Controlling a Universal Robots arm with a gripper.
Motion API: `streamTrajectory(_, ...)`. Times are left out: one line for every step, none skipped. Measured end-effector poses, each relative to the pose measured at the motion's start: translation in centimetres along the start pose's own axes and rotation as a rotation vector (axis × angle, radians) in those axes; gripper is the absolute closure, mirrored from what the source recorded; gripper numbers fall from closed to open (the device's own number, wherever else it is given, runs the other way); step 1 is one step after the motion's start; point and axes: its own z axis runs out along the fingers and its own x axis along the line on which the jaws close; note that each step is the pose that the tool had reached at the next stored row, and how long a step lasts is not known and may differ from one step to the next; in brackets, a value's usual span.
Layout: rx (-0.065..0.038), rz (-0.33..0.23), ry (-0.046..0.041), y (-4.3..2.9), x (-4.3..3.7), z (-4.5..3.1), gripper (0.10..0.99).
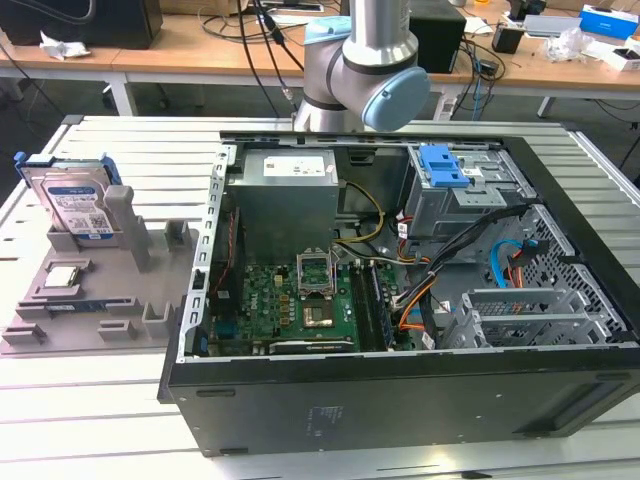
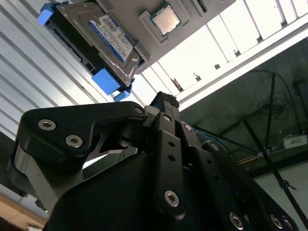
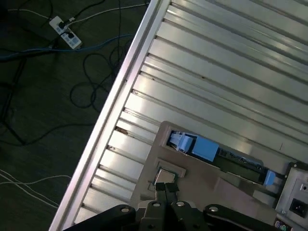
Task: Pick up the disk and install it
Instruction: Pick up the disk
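Over on the exterior view's left, the disk (image 1: 78,205) is standing on edge in a grey holder (image 1: 150,290) that is resting on the slatted table (image 1: 90,400). Its blue-and-white label is facing outward and its blue frame is showing at the corners. A small square processor chip (image 1: 62,278) is lying in a pocket of the same holder, just in front of the disk. Beside the holder, toward the exterior view's right, the open computer case (image 1: 400,395) is lying on its side, with a blue latch (image 1: 445,165) sitting on the drive cage at its far corner. Nothing is gripping the disk and it is sitting well apart from that cage, so I am judging that neither the pick-up nor the install is done yet and the whole job is waiting. The arm (image 1: 370,60) is rising behind the far side of the case. In the first wrist view the claw (image 3: 166,186) is hanging over the holder with its fingertips pressed together and nothing pinched between them, clear of the disk (image 3: 202,147). In the second wrist view the claw (image 2: 163,100) is pointing toward the disk (image 2: 96,36) and the chip (image 2: 165,19) without touching either.
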Motion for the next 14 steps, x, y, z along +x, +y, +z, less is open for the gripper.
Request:
streamTrajectory(0.000, -0.011, 0.0007, 0.00, 0.00, 0.00, 0.980)
streamTrajectory(-0.001, -0.028, 0.0017, 0.00, 0.00, 0.00, 0.980)
streamTrajectory(-0.001, -0.041, 0.0025, 0.00, 0.00, 0.00, 0.980)
streamTrajectory(-0.002, -0.059, 0.0036, 0.00, 0.00, 0.00, 0.980)
streamTrajectory(-0.002, -0.082, 0.0051, 0.00, 0.00, 0.00, 0.980)
streamTrajectory(-0.003, -0.098, 0.0060, 0.00, 0.00, 0.00, 0.980)
streamTrajectory(-0.003, -0.111, 0.0067, 0.00, 0.00, 0.00, 0.980)
streamTrajectory(-0.004, -0.122, 0.0075, 0.00, 0.00, 0.00, 0.980)
streamTrajectory(-0.004, -0.134, 0.0082, 0.00, 0.00, 0.00, 0.980)
streamTrajectory(-0.004, -0.146, 0.0089, 0.00, 0.00, 0.00, 0.980)
streamTrajectory(-0.005, -0.165, 0.0101, 0.00, 0.00, 0.00, 0.980)
streamTrajectory(-0.005, -0.180, 0.0110, 0.00, 0.00, 0.00, 0.980)
streamTrajectory(-0.006, -0.192, 0.0117, 0.00, 0.00, 0.00, 0.980)
streamTrajectory(-0.006, -0.209, 0.0128, 0.00, 0.00, 0.00, 0.980)
